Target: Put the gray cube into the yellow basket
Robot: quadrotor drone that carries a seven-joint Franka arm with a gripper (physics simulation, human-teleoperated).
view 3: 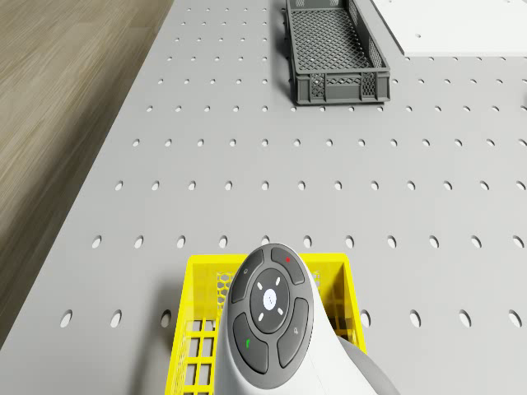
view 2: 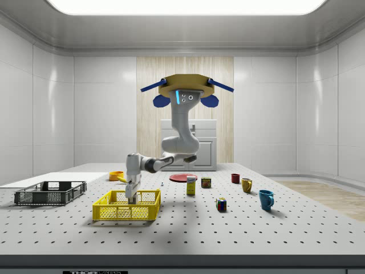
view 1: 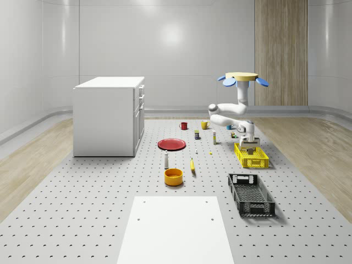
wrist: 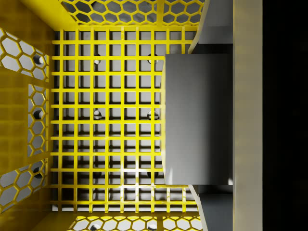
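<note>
Wrist view looks straight down into the yellow basket (wrist: pixel 101 120), its grid floor and honeycomb walls spread beneath the gray cube (wrist: pixel 197 120), which sits clenched between the two fingers (wrist: pixel 207 24), one pad against each of its opposite faces. The cube's flat faces run square with the basket's grid lines; being a cube, it has no long axis to speak of. Side view gives the height that the wrist camera cannot: the gripper (view 2: pixel 132 197) hangs inside the basket (view 2: pixel 126 206), its tips below the rim, with the drone (view 2: pixel 185 91) hovering well above the table (view 2: pixel 228 228), up and to one side of the basket. Whole-scene view places the basket (view 1: pixel 251 155) beside a black crate (view 1: pixel 251 194). Drone view shows the arm's wrist (view 3: pixel 272 317) over the basket's near end.
</note>
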